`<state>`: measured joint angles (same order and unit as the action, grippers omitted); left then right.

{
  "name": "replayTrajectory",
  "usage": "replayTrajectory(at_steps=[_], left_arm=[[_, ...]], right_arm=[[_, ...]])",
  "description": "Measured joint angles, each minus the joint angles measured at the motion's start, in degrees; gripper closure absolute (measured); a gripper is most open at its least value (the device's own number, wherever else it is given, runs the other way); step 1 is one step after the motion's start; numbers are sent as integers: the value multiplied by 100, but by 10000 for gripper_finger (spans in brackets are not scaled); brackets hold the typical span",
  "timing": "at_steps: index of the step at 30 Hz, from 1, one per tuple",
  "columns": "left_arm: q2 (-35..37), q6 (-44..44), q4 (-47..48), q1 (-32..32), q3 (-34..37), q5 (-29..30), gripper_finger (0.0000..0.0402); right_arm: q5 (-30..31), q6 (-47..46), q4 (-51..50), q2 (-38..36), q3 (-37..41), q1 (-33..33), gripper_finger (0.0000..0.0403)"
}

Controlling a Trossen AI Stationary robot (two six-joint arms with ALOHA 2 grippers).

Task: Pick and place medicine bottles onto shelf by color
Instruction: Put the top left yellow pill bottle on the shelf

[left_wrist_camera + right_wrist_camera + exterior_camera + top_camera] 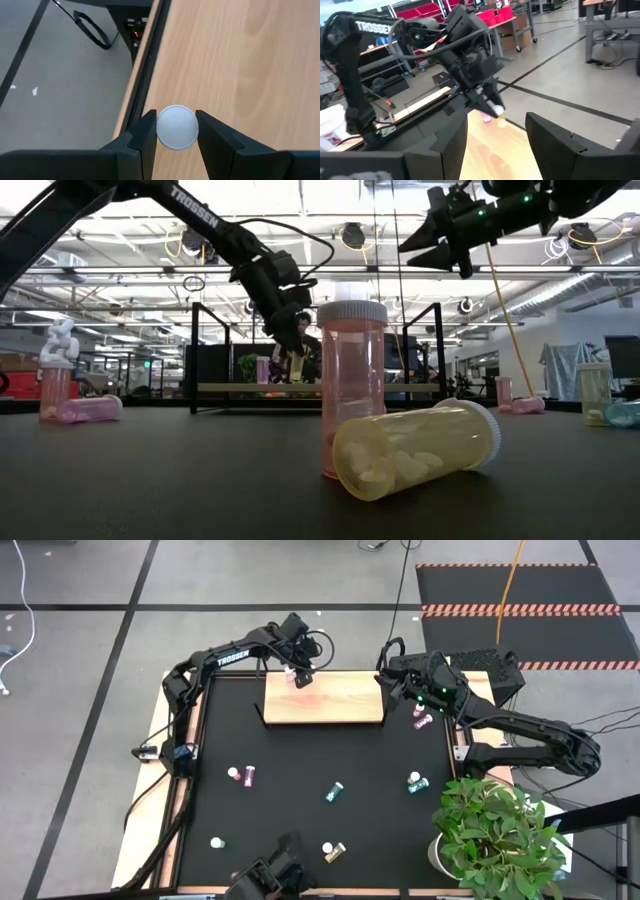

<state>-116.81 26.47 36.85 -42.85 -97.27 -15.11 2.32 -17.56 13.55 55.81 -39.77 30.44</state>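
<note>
Over far left corner of light-wood shelf board [325, 700], left gripper [176, 131] clamped on white-capped yellow bottle [299, 677] — placing step, next lower and release — right gripper [392, 680] spread, empty.

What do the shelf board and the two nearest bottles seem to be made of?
Shelf board: light wood or wood-look laminate, matte, with visible grain. Upright pink bottle and lying yellow bottle: probably translucent plastic, glossy, since light passes through and pills show inside the yellow one. Their caps look like opaque white plastic.

Grey floor [80, 660] with black lines, striped black mat [520, 600], red bins [492, 12]
</note>
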Motion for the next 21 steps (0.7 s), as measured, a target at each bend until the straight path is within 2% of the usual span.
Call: replayTrajectory(at_steps=[10,21], left_arm=[[0,43,-54,-4,1,-2,275],[-35,-132,-145,-4,199,4,275]], right_arm=[[-265,24,-1,0,0,287,209],[-559,24,-3,0,0,297,209]])
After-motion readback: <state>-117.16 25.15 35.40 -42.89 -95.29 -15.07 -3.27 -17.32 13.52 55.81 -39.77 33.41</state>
